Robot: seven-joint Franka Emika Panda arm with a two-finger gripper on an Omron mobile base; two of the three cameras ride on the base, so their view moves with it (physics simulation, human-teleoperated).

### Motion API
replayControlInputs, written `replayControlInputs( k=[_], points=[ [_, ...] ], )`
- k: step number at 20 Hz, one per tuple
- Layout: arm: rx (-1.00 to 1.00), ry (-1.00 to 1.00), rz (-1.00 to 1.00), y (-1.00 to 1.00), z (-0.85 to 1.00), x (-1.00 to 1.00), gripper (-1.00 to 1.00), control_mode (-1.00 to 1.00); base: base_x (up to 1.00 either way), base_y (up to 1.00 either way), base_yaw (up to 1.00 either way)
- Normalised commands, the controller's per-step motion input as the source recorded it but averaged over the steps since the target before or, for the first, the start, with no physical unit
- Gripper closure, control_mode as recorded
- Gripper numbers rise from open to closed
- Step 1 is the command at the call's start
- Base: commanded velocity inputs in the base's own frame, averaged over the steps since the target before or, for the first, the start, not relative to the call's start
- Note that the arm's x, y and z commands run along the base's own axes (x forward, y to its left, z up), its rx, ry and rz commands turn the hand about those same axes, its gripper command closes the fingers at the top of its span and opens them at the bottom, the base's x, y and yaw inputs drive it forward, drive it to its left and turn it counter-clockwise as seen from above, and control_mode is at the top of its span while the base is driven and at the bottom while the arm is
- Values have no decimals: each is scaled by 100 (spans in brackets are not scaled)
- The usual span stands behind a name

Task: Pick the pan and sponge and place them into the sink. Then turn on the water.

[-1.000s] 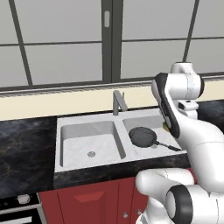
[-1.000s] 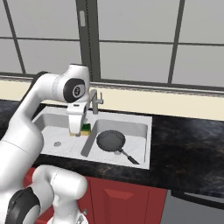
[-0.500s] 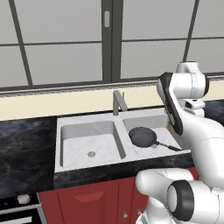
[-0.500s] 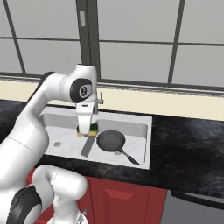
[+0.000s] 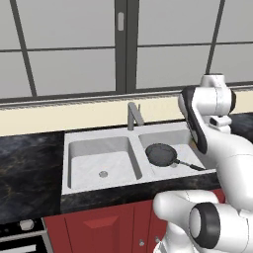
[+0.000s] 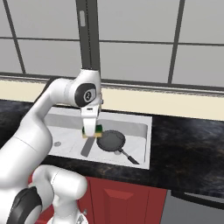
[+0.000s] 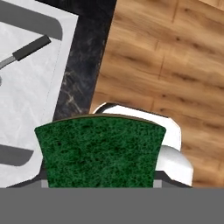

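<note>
A coarse, matt dark green scrubbing pad (image 7: 100, 151) tops a small yellow sponge. The round black frying pan (image 5: 160, 153) looks dull. It sits in a smooth pale marbled double sink (image 5: 79, 163), set in glossy black veined stone counter (image 5: 27, 163). Wood-grain floor (image 7: 175, 57).

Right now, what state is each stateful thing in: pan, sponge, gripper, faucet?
pan: lying flat in the right basin of the sink, handle toward the front right corner.
sponge: held in the air above the sink.
gripper: shut on the sponge.
faucet: no water visible.
</note>
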Motion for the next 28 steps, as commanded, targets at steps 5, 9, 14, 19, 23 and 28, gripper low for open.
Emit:
replayControlInputs(
  k=[5,9,14,19,23,28],
  points=[
    [0,-2,1,-9,-17,17,100,-100,0,0,0],
    [0,0,1,-11,-16,23,100,-100,0,0,0],
    [0,1,2,-9,-16,31,100,-100,0,0,0],
    [0,2,6,-1,-20,35,100,-100,0,0,0],
    [2,0,5,-1,-18,30,100,-100,0,0,0],
    [3,0,5,-6,-23,26,100,-100,0,0,0]
  ],
)
